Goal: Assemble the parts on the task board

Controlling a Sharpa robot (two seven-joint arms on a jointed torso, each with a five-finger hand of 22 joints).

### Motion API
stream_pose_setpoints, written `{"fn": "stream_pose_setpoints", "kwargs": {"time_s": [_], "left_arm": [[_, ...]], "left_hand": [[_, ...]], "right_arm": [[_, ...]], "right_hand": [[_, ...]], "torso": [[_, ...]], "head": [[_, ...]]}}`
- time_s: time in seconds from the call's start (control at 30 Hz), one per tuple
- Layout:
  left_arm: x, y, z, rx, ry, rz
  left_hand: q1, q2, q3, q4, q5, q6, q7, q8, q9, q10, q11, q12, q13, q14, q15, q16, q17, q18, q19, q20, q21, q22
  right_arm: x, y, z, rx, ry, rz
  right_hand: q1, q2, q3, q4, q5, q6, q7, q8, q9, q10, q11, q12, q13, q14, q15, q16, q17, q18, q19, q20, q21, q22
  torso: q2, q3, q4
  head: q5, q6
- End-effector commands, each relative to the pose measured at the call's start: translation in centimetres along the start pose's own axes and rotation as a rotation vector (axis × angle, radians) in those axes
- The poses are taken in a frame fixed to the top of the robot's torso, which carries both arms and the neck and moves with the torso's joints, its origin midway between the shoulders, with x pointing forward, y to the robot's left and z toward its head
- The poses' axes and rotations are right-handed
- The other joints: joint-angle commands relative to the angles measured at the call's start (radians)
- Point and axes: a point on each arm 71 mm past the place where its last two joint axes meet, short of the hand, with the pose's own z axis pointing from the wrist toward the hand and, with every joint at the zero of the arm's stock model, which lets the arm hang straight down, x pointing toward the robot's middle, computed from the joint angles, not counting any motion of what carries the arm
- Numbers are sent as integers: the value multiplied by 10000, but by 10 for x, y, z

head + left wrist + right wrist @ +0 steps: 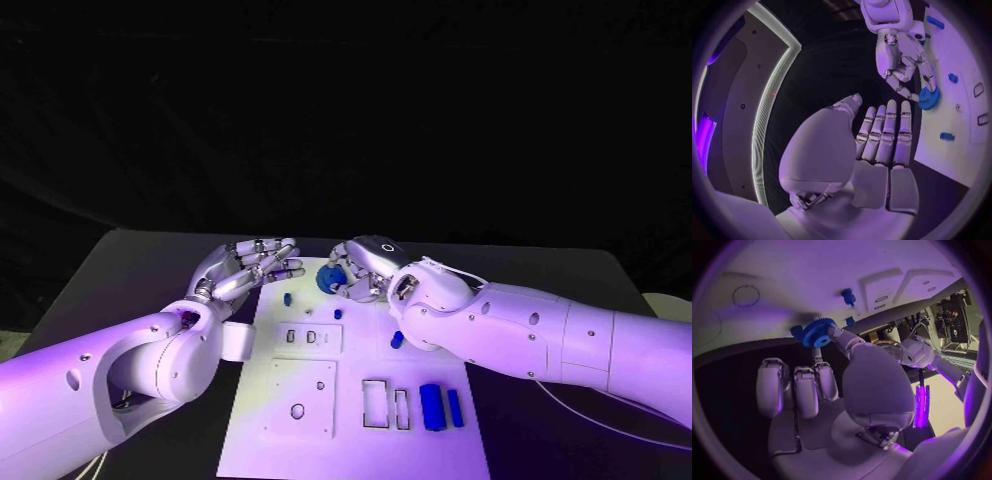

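Observation:
My right hand (369, 266) pinches a blue gear (333, 278) at its fingertips, just above the far end of the white task board (346, 440). In the right wrist view the gear (819, 332) sits between the thumb and a finger of that hand (836, 385). The left wrist view shows the gear (928, 97) under the right hand (901, 55). My left hand (254, 264) hovers beside the board's far left corner, fingers straight and apart, holding nothing; its palm (879, 150) is bare.
Small blue pegs (289, 298) (335, 313) (397, 340) stand on the board's far half. Two long blue blocks (430, 407) (454, 408) lie by rectangular slots at the near right. White plates with cut-outs (307, 340) lie on the left.

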Motion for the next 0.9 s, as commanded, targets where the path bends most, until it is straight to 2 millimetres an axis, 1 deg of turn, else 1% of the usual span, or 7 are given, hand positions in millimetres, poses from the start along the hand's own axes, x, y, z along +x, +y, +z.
{"fn": "stream_pose_setpoints", "kwargs": {"time_s": [0.03, 0.13, 0.5, 0.67, 0.7, 0.77, 0.9], "left_arm": [[3, -1, 1, 84, 154, -98], [3, -1, 1, 83, 159, -100], [3, -1, 0, 72, 154, -96], [3, -2, 1, 71, 158, -96], [3, -2, 1, 70, 156, -95], [3, -2, 1, 70, 154, -93], [2, -2, 0, 67, 147, -88]], "left_hand": [[-44, -71, 59, -12, -16, -52, 298, -64, -9, -41, 31, -65, -6, -8, 56, -51, 17, 138, 49, 0, 5, -16], [-44, -71, 59, -12, -16, -52, 298, -64, -9, -41, 31, -65, -6, -8, 56, -51, 17, 138, 49, 0, 5, -16], [-44, -71, 59, -12, -16, -52, 298, -64, -9, -41, 31, -65, -6, -8, 56, -51, 17, 138, 49, 0, 5, -16], [-44, -71, 59, -12, -16, -52, 298, -64, -9, -41, 31, -65, -6, -8, 56, -51, 17, 138, 49, 0, 5, -16], [-44, -71, 59, -12, -16, -52, 298, -64, -9, -41, 31, -65, -6, -8, 56, -51, 17, 138, 49, 0, 5, -16], [-44, -71, 59, -12, -16, -52, 298, -64, -9, -41, 31, -65, -6, -8, 56, -51, 17, 138, 49, 0, 5, -16], [-54, -81, 74, -17, -17, -47, 296, -68, -12, -35, 31, -73, -4, -23, 60, -68, 19, 136, 44, 3, -2, -25]], "right_arm": [[3, 1, 1, -86, 235, -90], [5, -1, 2, -35, 292, -115], [8, -4, 2, 58, 585, -176], [9, -3, 2, 47, 590, -136], [9, -3, 2, 41, 591, -127], [9, -3, 2, 32, 592, -115], [9, -4, 1, 39, 532, -91]], "right_hand": [[-4, 126, 61, 20, 43, 196, -242, 282, 489, 42, -1, 44, 603, 779, -63, 36, 1302, -200, 89, -9, 51, 198], [-7, 126, 70, 20, 32, 185, -239, 275, 490, 35, 1, 38, 595, 779, -62, 36, 1303, -198, 85, -9, 46, 192], [-107, 66, 94, 51, -80, 97, -201, 221, 502, -34, 33, -24, 523, 767, -38, 22, 1252, -183, 37, 2, -8, 128], [-189, 14, 114, 83, -176, -66, -139, 106, 483, -119, 82, -103, 432, 763, -1, 16, 1236, -173, 2, 26, -49, 87], [-244, -18, 116, 112, -278, -252, -76, -24, 443, -175, 132, -155, 370, 760, 32, 14, 1229, -170, -20, 50, -74, 60], [-295, -54, 107, 138, -410, -395, -19, -136, 411, -213, 183, -188, 331, 761, 74, 16, 1236, -167, -34, 80, -92, 44], [-314, -41, 122, 159, -432, -343, -13, -137, 424, -214, 200, -186, 338, 761, 101, 17, 1237, -165, -37, 104, -96, 46]], "torso": [[-4, 15, -19], [-2, 0, -14], [2, 7, -28], [-3, 2, -10], [-4, 2, -8], [-3, 1, -5], [-1, 1, -8]], "head": [[6, -3], [4, -12], [19, -29], [8, -28], [6, -32], [4, -34], [8, -44]]}}
